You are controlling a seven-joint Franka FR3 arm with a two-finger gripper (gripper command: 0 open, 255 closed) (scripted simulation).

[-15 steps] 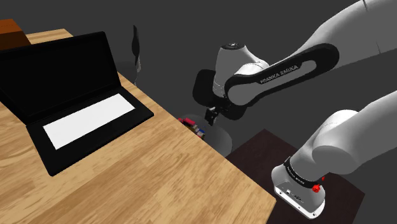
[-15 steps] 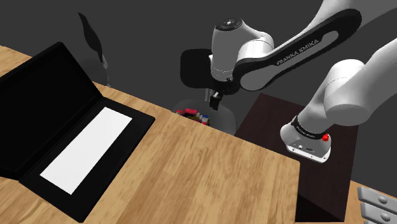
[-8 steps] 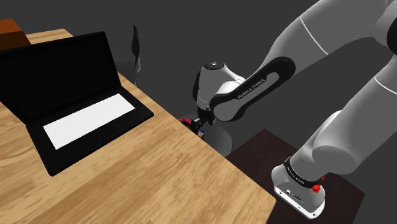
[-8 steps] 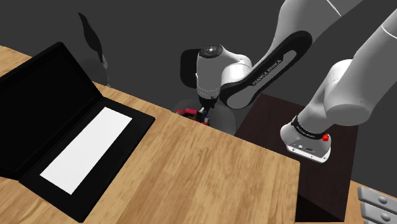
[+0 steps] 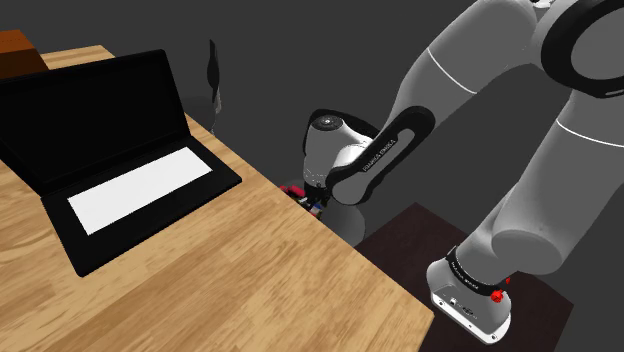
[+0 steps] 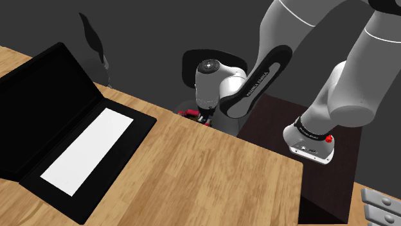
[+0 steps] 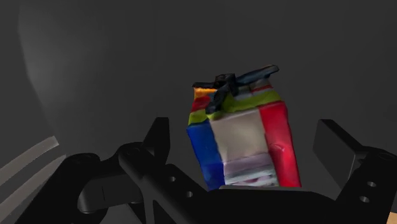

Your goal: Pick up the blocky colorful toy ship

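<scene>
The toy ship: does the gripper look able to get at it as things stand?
Probably yes. In the wrist view the toy ship stands between the open fingers of the gripper, and nothing blocks the way. Neither finger seems to touch it yet.

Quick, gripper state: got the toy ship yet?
Gripper: open; the toy ship sits between its fingers, not clasped.

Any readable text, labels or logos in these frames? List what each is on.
"FRANKA EMIKA": white lettering on the arm's black link, barely legible.
Marks on the arm's base: too small to read.
Laptop, toy ship: no text.
</scene>
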